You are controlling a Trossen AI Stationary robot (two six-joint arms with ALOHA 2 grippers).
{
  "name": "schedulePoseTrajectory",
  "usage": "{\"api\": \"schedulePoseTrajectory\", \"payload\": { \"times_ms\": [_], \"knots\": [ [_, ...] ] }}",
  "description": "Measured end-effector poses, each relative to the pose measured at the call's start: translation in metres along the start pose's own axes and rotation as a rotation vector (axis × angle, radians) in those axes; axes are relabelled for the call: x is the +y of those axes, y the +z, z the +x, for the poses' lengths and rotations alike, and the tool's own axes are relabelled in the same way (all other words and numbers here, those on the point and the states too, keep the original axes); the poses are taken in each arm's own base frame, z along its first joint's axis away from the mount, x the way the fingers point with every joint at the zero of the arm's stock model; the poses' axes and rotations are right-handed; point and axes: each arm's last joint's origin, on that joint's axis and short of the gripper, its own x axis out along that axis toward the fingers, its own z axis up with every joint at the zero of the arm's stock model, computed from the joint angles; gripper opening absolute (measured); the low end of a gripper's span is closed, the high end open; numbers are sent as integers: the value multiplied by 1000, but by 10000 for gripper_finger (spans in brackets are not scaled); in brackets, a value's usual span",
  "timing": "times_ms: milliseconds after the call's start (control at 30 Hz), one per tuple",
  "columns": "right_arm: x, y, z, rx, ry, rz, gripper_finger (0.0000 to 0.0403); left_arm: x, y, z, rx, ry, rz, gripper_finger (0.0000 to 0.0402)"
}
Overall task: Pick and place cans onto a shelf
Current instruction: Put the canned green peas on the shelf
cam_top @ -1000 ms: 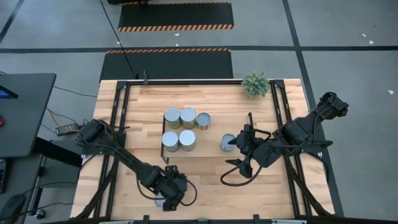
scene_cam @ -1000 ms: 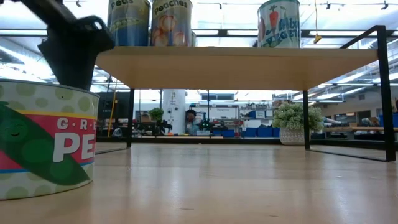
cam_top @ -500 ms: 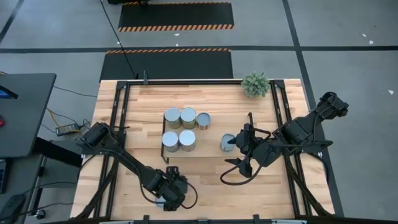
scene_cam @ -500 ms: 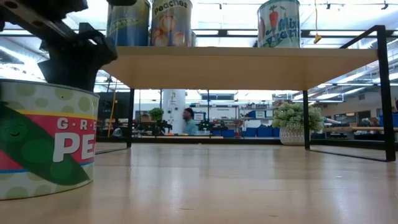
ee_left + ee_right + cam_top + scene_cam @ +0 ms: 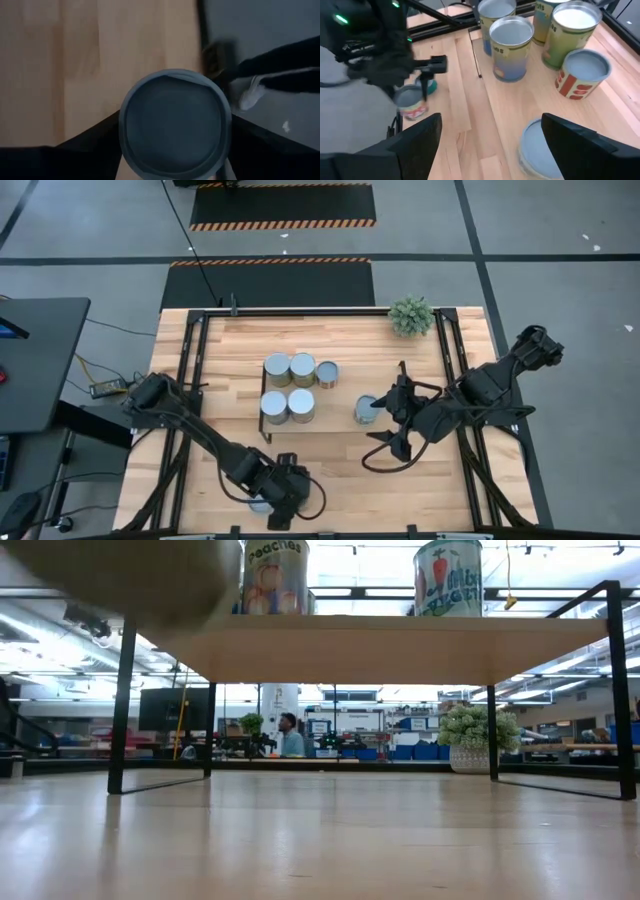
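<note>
**Left arm raising a can toward the shelf**

While the right gripper (image 5: 385,423) is waiting with fingers spread just beside the shelf's (image 5: 345,420) right end, over a blue-grey-topped can standing there (image 5: 366,409), the left gripper (image 5: 283,498) is working near the table's front edge, forward of the shelf's left end. Its wrist view is showing a blue-grey can top (image 5: 174,122) filling the space between the two dark fingers (image 5: 90,145), which appear to be pinching the can by its sides. At table height a blurred can underside (image 5: 130,575) is hanging clear of the tabletop (image 5: 320,840), so the can is judged to be lifted. Five cans (image 5: 289,388) are already standing on the shelf, grouped toward its left end.

Step in hand, as a judgement: the pick is complete and the carry is beginning. The next move is calling for raising the can above the shelf board, then bringing it over bare board without knocking its neighbours before release.
</note>
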Motion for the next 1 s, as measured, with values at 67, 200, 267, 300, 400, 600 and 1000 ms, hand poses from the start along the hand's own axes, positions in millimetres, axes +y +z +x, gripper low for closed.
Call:
{"api": "schedulePoseTrajectory", "payload": {
  "times_ms": [67, 200, 267, 300, 400, 600, 1000],
  "knots": [
    [-5, 2, -5, -4, -4, 6, 349, -3, 18, -16, -41, -15, 18, 296],
    [-15, 6, -15, -29, -6, 31, 349, 4, 50, -50, -91, -4, 77, 296],
    [-20, 9, -19, -41, -7, 44, 349, 13, 64, -66, -101, 16, 99, 292],
    [-21, 10, -20, -46, -8, 48, 349, 19, 71, -73, -111, 26, 109, 292],
    [-25, 11, -23, -56, -10, 48, 349, 39, 90, -91, -153, 55, 106, 292],
    [-25, 11, -22, -53, -13, 43, 349, 75, 116, -109, -228, 106, 87, 292],
    [-29, 14, -21, -68, -44, 16, 349, 123, 128, -120, -116, 207, 94, 292]
  ]
}}
